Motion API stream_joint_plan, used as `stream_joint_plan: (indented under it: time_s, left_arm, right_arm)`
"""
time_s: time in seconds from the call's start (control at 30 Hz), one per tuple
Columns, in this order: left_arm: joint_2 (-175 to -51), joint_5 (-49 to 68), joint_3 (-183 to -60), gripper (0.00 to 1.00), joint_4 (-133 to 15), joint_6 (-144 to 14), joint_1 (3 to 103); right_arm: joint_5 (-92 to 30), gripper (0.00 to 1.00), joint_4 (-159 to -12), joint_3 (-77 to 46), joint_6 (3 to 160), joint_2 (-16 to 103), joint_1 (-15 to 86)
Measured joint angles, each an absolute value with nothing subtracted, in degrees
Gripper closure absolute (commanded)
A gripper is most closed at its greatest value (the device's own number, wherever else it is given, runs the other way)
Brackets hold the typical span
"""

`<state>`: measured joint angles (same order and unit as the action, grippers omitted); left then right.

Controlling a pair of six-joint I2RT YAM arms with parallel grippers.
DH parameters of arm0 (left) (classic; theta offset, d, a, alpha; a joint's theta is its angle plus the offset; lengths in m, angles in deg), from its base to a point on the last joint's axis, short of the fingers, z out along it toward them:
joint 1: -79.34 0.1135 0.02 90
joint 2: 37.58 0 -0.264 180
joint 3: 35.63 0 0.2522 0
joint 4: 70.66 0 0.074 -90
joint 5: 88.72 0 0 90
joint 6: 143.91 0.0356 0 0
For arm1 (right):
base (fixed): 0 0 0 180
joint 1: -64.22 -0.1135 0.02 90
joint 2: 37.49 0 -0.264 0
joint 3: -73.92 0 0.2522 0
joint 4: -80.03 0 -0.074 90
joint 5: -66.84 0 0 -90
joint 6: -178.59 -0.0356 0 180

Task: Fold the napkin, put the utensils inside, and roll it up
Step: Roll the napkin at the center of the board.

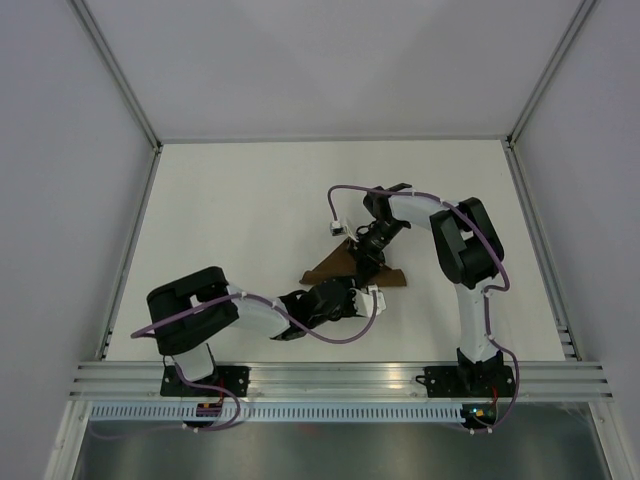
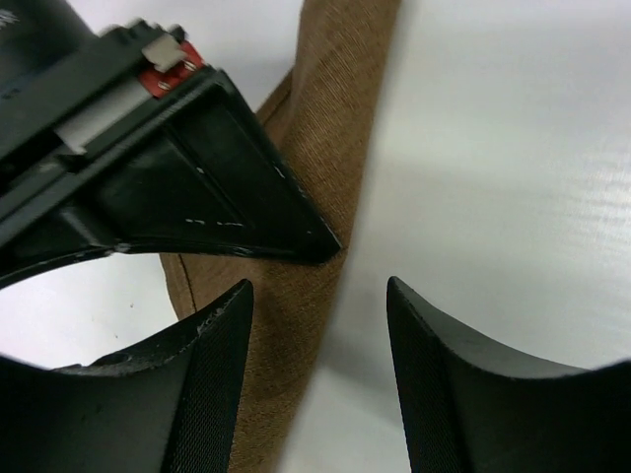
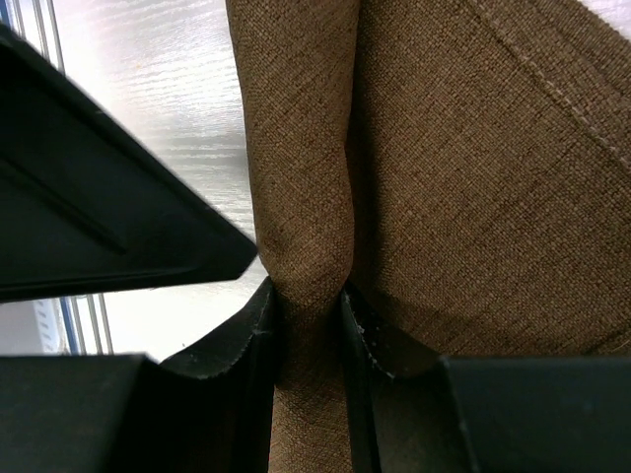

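Note:
The dark-brown napkin [image 1: 325, 271] lies mid-table, bunched into a narrow roll with a flat part beside it. My right gripper [image 1: 365, 260] is shut on the rolled fold, which is pinched between its fingertips in the right wrist view [image 3: 307, 291]; the napkin [image 3: 473, 168] spreads to the right there. My left gripper [image 1: 350, 292] is open just in front of it. In the left wrist view [image 2: 318, 286] the napkin roll [image 2: 330, 118] runs by its left finger, with bare table under the rest of the gap. No knife shows in any view.
The two grippers are almost touching: the right gripper's finger [image 2: 246, 197] fills the upper left of the left wrist view. An aluminium rail [image 1: 340, 378] runs along the near edge. White walls [image 1: 60, 200] enclose the white table [image 1: 250, 200].

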<state>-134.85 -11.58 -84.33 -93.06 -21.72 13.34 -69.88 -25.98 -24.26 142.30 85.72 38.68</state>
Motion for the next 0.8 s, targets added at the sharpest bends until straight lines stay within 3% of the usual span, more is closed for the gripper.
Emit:
stream_joint_plan:
  time_s: [0.33, 0.53, 0.63, 0.73, 0.77, 0.8]
  left_arm:
    - [-139.2, -12.3, -85.7, 0.40, -94.5, -16.6, 13.4]
    - [-140.6, -12.3, -86.7, 0.67, -94.3, -15.8, 14.1]
    - [-140.6, -11.7, -87.0, 0.81, -93.3, -15.7, 14.5]
    - [-140.4, -10.7, -87.5, 0.93, -91.8, -15.7, 14.7]
    - [-140.1, -10.1, -87.8, 0.97, -90.9, -15.8, 14.8]
    - [-139.9, -9.6, -87.9, 0.98, -90.4, -15.8, 15.1]
  right_arm:
    - [-70.5, 0.98, -23.8, -25.2, 142.2, 86.9, 38.7]
    - [-70.8, 0.97, -22.7, -25.4, 142.2, 87.3, 38.7]
    - [-71.2, 0.87, -22.6, -25.5, 142.2, 87.5, 38.9]
    - [-71.3, 0.68, -22.5, -25.5, 142.3, 87.5, 39.0]
    - [-71.3, 0.57, -22.4, -25.5, 142.4, 87.5, 39.1]
    - [-71.4, 0.52, -22.3, -25.5, 142.3, 87.5, 39.2]
